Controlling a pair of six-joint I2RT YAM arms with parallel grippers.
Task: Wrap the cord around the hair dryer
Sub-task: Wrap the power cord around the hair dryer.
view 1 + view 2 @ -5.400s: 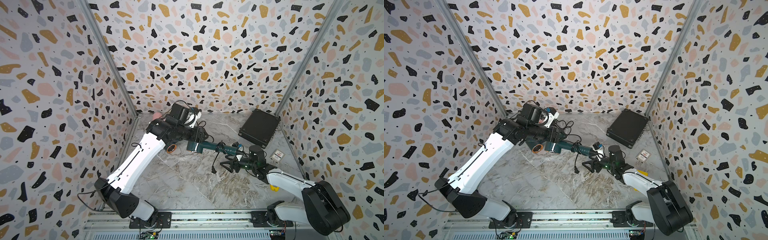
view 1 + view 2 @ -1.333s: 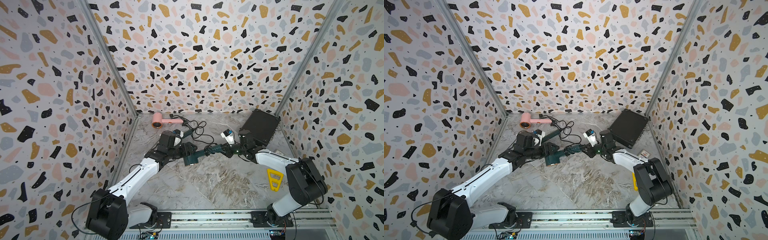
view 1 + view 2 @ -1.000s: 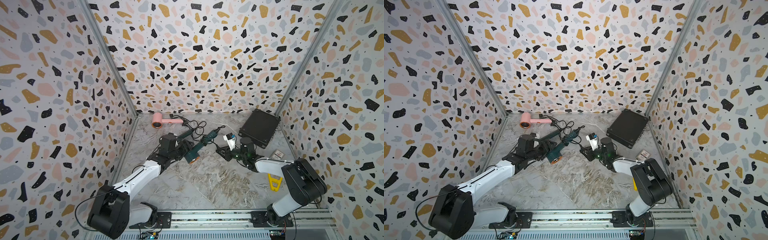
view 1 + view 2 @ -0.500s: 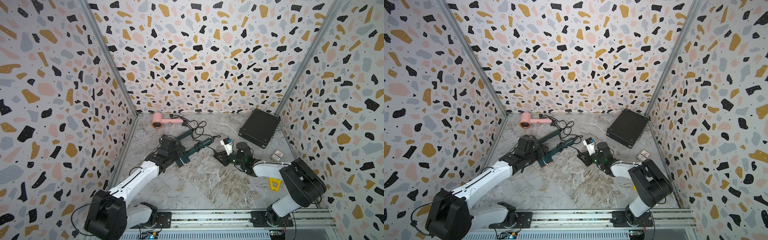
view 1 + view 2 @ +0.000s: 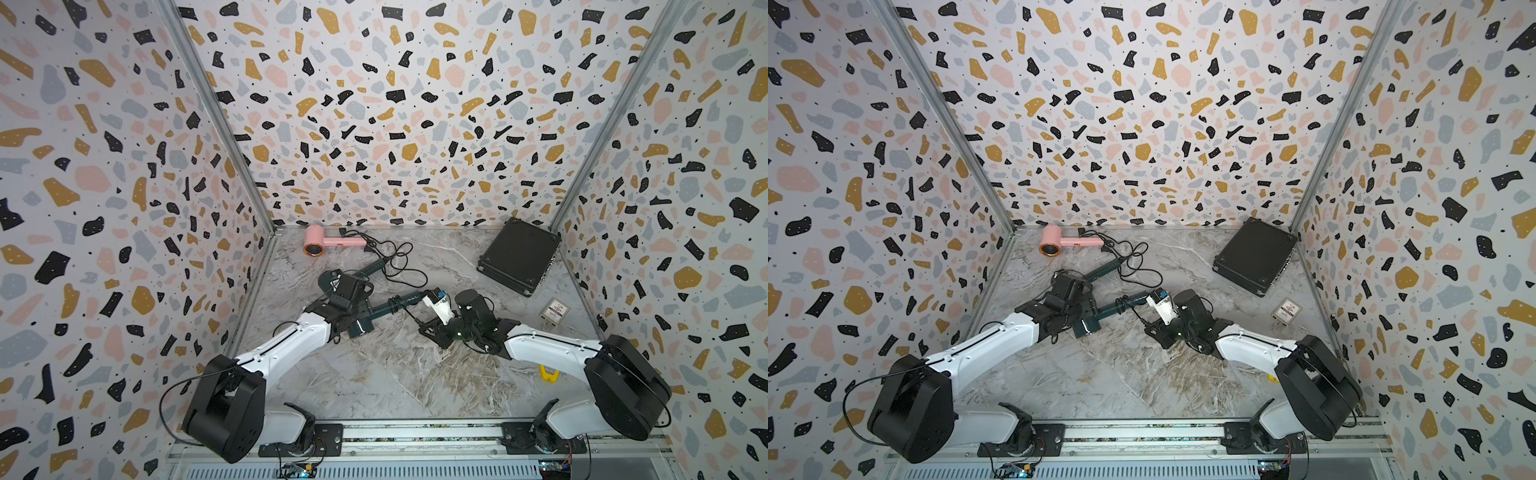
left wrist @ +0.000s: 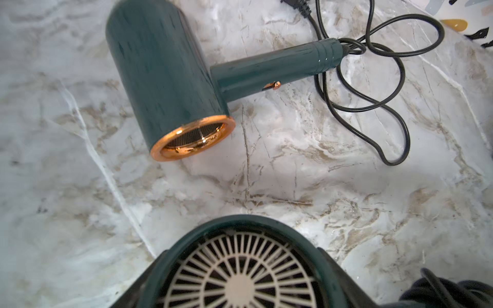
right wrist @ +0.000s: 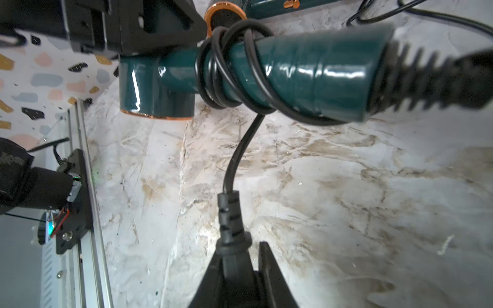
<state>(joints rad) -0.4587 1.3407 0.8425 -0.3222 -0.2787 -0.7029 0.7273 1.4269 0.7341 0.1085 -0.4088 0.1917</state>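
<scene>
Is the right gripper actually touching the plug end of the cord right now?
Touching. The right wrist view shows the plug pinched between the fingers of the right gripper.

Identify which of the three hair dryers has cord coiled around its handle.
The dark green hair dryer held by the left gripper: black cord loops several times around its handle. The second green dryer and the pink dryer lie unwrapped.

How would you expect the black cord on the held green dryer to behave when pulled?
Likely flexible yet springy: the cord bends smoothly between the right gripper and the handle. Its coils lie loose on that glossy handle, so they may slip or unwind.
</scene>
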